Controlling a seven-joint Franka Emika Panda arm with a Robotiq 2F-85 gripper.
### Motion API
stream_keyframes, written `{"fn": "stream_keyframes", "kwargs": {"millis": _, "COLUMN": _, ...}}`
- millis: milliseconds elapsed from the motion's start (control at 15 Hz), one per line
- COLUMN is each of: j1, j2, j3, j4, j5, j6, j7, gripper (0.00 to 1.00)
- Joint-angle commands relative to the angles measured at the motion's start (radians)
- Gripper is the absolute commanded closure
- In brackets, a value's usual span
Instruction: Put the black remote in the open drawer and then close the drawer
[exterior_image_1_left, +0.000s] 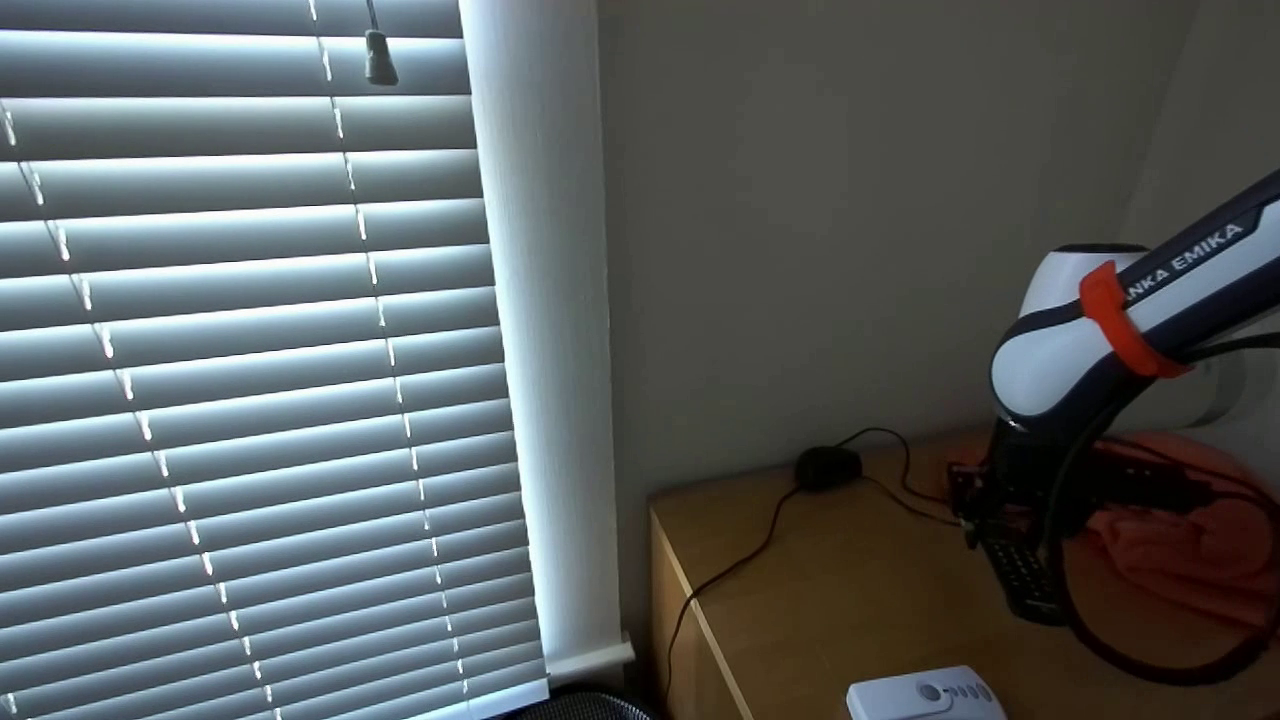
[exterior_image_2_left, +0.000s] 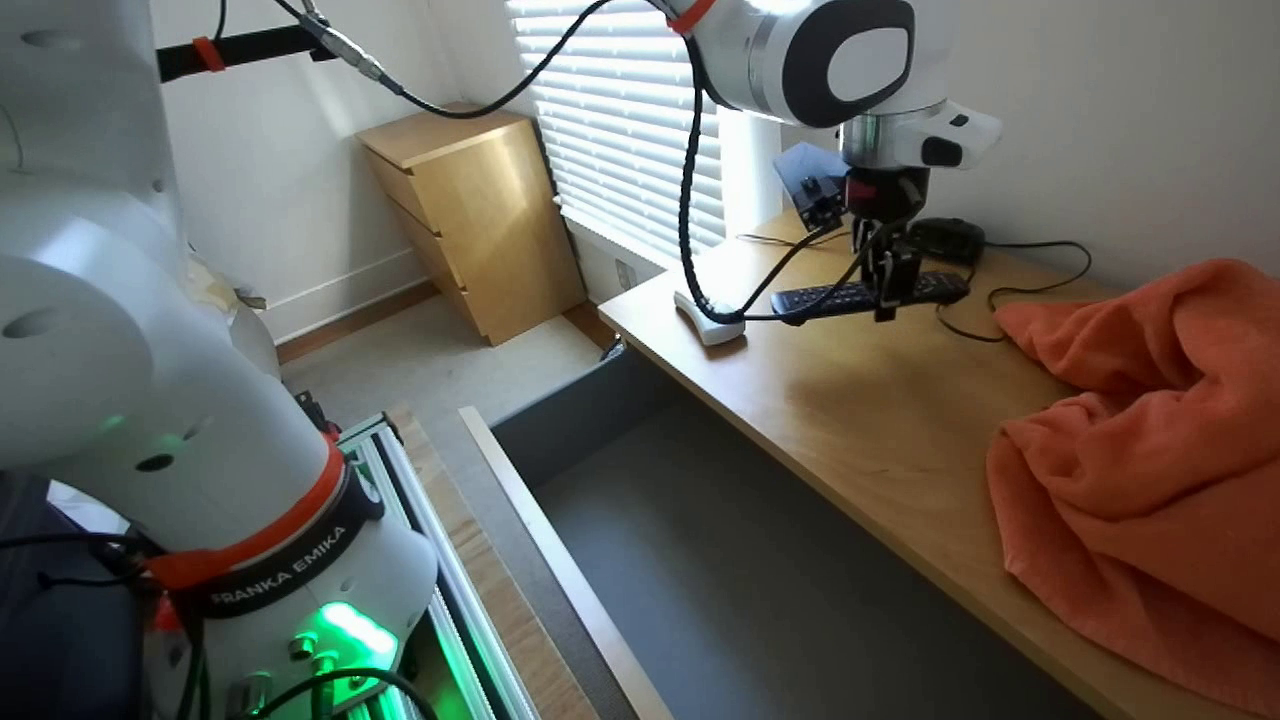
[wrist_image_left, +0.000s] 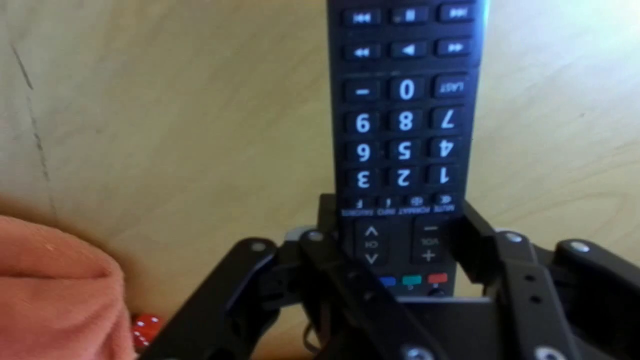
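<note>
remote (wrist_image_left: 402, 135) hangs pinched between half-spread fingers (wrist_image_left: 473, 240), apparently the carrying step, calling next for a sideways move over the lower-lying drawer (exterior_image_2_left: 690, 560).

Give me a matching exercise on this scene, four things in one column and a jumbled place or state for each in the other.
1. black remote
2. drawer
3. orange cloth
4. small black box

A. open
B. corded, near the wall
C. held in the gripper
D. heaped in folds on the wooden top

Pairs: 1-C, 2-A, 3-D, 4-B
</note>
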Motion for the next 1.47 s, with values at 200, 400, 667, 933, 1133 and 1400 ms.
{"fn": "stream_keyframes", "kwargs": {"millis": 200, "j1": -0.023, "j2": -0.222, "j3": -0.022, "j4": -0.310, "j5": 0.131, "j6": 0.078, "j7": 0.165, "gripper": 0.69}}
{"fn": "stream_keyframes", "kwargs": {"millis": 400, "j1": -0.029, "j2": -0.275, "j3": -0.041, "j4": -0.412, "j5": 0.135, "j6": 0.140, "j7": 0.264, "gripper": 0.69}}
{"fn": "stream_keyframes", "kwargs": {"millis": 667, "j1": -0.047, "j2": -0.248, "j3": -0.029, "j4": -0.397, "j5": 0.122, "j6": 0.135, "j7": 0.263, "gripper": 0.44}}
{"fn": "stream_keyframes", "kwargs": {"millis": 933, "j1": -0.049, "j2": -0.258, "j3": -0.028, "j4": -0.407, "j5": 0.123, "j6": 0.136, "j7": 0.275, "gripper": 0.69}}
{"fn": "stream_keyframes", "kwargs": {"millis": 1133, "j1": -0.055, "j2": -0.287, "j3": -0.047, "j4": -0.472, "j5": 0.123, "j6": 0.177, "j7": 0.318, "gripper": 0.69}}
{"fn": "stream_keyframes", "kwargs": {"millis": 1400, "j1": -0.069, "j2": -0.317, "j3": -0.086, "j4": -0.591, "j5": 0.114, "j6": 0.288, "j7": 0.404, "gripper": 0.69}}
